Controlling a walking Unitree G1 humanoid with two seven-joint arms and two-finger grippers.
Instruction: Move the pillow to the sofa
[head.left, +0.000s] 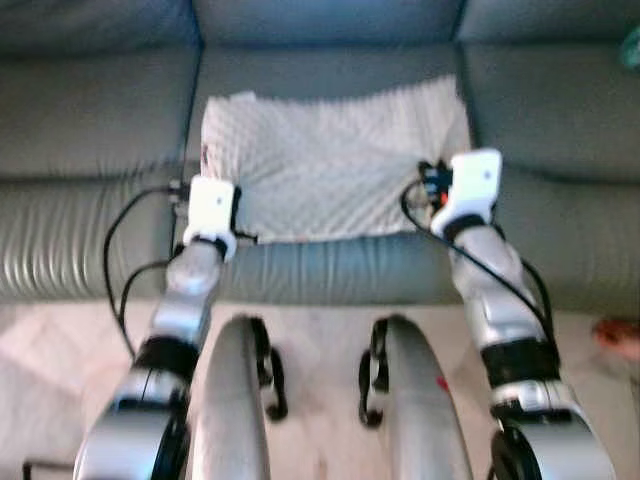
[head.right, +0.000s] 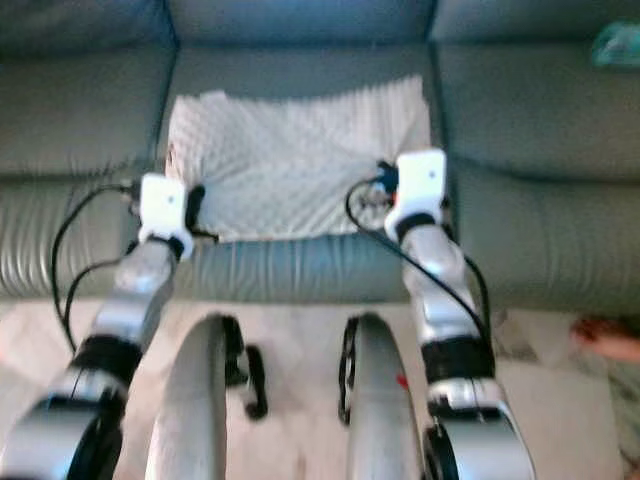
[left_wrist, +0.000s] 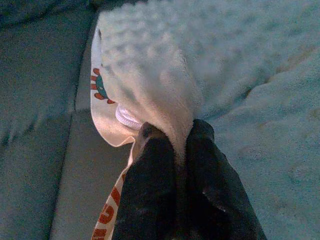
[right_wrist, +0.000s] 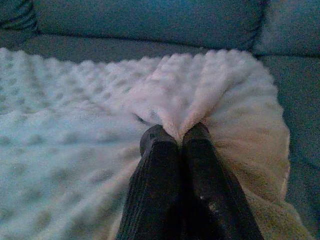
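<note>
A white, bumpy-textured pillow lies flat on the middle seat of the grey-blue sofa. My left gripper is shut on the pillow's near left corner, pinching a fold of fabric beside a printed label. At the near right corner my right gripper is shut on a bunched fold of the pillow. In the eye views both wrists, left and right, sit at the pillow's front edge.
The sofa's front edge runs across just ahead of my legs. Pale floor lies below it. A teal object rests at the far right of the sofa. A reddish thing sits on the floor at right.
</note>
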